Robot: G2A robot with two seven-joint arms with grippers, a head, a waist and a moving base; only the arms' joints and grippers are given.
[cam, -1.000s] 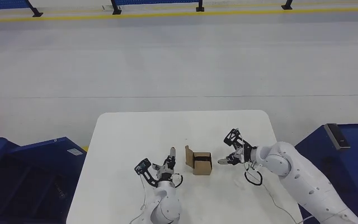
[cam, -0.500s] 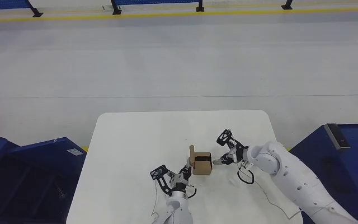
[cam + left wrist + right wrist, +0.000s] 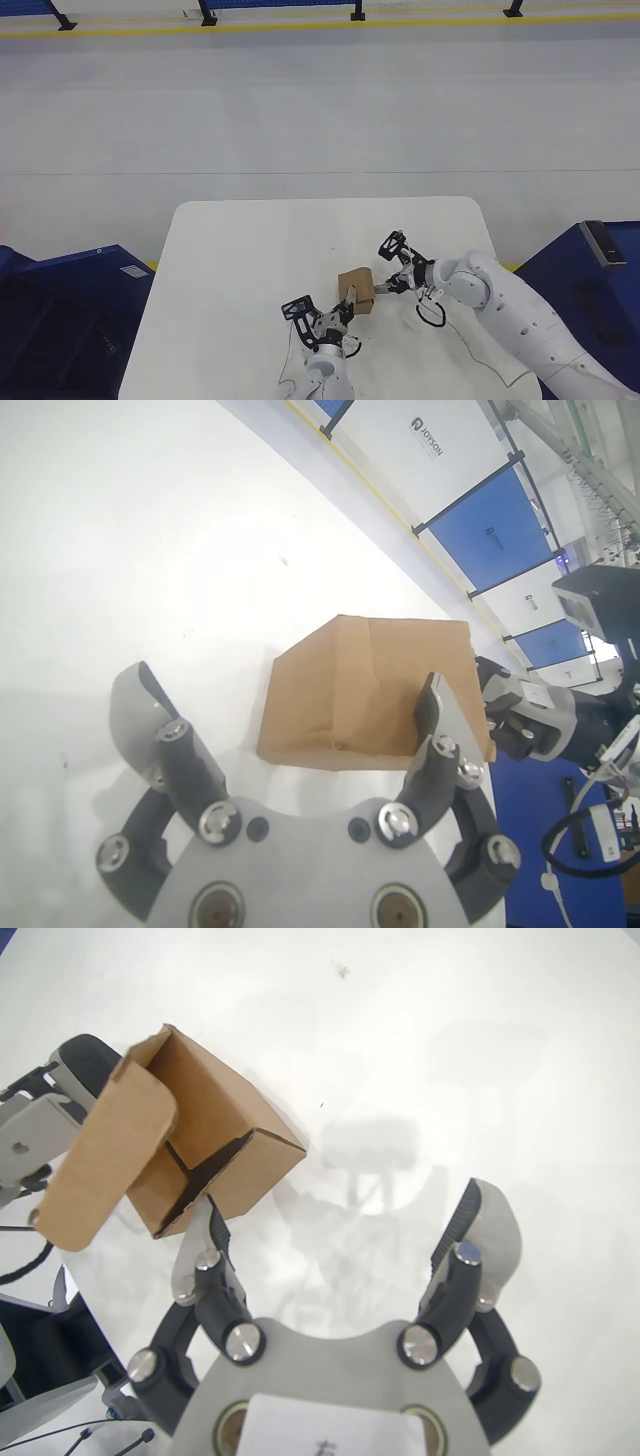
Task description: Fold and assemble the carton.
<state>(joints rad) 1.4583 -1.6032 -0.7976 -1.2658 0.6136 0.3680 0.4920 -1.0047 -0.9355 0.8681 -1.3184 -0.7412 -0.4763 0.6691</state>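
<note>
A small brown carton [image 3: 356, 288] lies on the white table [image 3: 230, 260], its open end toward my right gripper [image 3: 384, 284]. In the right wrist view its lid flap [image 3: 107, 1155] hangs half over the opening of the carton [image 3: 235, 1148]. My right gripper [image 3: 342, 1198] is open, one fingertip [image 3: 216, 1223] touching the carton's lower edge. My left gripper [image 3: 340, 310] is at the carton's opposite side. It stands open [image 3: 285, 680], with one finger [image 3: 437, 710] laid against the carton's lid flap and the other over bare table.
The table edge [image 3: 420, 385] runs some way behind both grippers. A blue bin [image 3: 60, 310] stands beside the table on one side and blue equipment [image 3: 590, 270] on the other. Open tabletop [image 3: 300, 230] stretches beyond the carton.
My left gripper has travelled across the table to the carton and pressed against it. The upright lid flap has tipped over the opening. My right gripper has closed in on the open end.
</note>
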